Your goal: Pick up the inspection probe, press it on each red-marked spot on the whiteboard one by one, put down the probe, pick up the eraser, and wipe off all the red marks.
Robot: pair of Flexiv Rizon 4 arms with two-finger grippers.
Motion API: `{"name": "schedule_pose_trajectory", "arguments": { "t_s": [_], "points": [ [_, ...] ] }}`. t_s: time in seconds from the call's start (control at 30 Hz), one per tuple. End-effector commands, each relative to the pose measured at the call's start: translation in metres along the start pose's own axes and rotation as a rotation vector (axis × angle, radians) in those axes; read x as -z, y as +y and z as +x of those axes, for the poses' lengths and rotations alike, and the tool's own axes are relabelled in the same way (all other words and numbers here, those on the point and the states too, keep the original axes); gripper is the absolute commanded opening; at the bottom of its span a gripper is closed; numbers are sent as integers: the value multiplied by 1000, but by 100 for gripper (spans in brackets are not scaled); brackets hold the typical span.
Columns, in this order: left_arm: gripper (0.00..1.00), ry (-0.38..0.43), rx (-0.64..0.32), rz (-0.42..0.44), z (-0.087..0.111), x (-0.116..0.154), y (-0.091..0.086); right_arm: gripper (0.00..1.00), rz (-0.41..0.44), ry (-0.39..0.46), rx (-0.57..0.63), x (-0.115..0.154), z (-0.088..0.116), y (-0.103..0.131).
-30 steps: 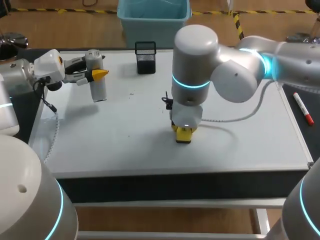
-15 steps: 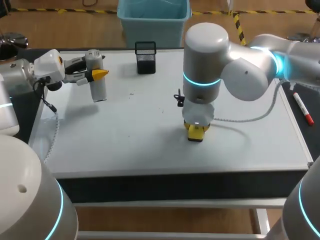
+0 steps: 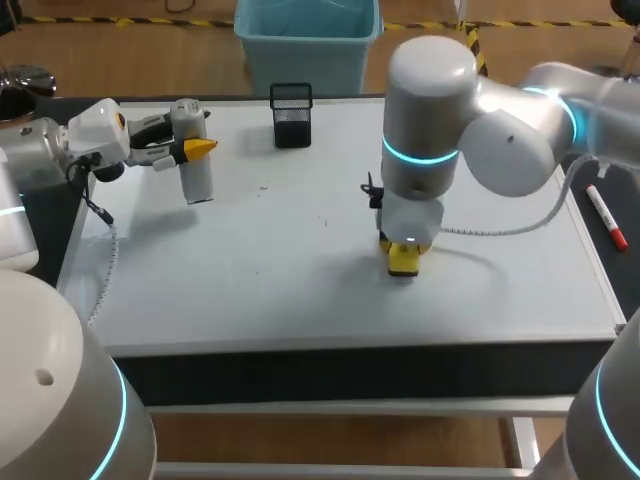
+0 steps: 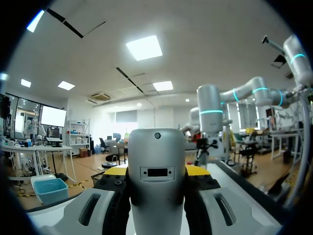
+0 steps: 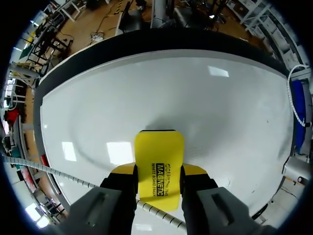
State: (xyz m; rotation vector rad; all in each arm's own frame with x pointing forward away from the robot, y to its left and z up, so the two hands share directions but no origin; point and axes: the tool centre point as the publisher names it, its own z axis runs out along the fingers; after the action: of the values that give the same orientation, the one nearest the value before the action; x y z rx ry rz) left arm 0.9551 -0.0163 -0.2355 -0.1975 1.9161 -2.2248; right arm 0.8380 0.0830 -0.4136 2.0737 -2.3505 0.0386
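- The broad white whiteboard (image 3: 250, 290) lies flat across the table top
- Near its middle, a little right, the right gripper (image 3: 402, 258) points straight down, clenched on the yellow rectangular eraser (image 3: 403, 264), which is held a little above the board
- In the right wrist view both yellow-tipped fingers (image 5: 195, 170) press the long sides of the yellow rectangular eraser (image 5: 159, 152), so the right gripper (image 5: 159, 170) grasps it from two sides
- A white marker pen with a red cap (image 3: 606, 217) lies on the dark strip just beside the board's right edge
- Farther back on the left, the left gripper (image 3: 190, 146) grasps the pale grey cylindrical probe (image 3: 198, 180), which is held roughly upright; whether its lower end touches the board cannot be told
- The left wrist view shows the pale grey cylindrical probe (image 4: 156, 181) between that gripper's fingers
- A black mesh pen cup (image 3: 291, 115) stands at the far edge
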Motion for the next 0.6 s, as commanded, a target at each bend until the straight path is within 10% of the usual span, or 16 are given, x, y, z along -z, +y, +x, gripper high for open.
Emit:
{"name": "schedule_pose_trajectory", "arguments": {
  "t_s": [0.03,0.6],
  "points": [
    [0,-1,-1,1,0,0,-1,0,1,-9,18,22,15,-4],
    [0,-1,-1,1,0,0,-1,0,1,6,51,35,40,-28]
  ]
}}
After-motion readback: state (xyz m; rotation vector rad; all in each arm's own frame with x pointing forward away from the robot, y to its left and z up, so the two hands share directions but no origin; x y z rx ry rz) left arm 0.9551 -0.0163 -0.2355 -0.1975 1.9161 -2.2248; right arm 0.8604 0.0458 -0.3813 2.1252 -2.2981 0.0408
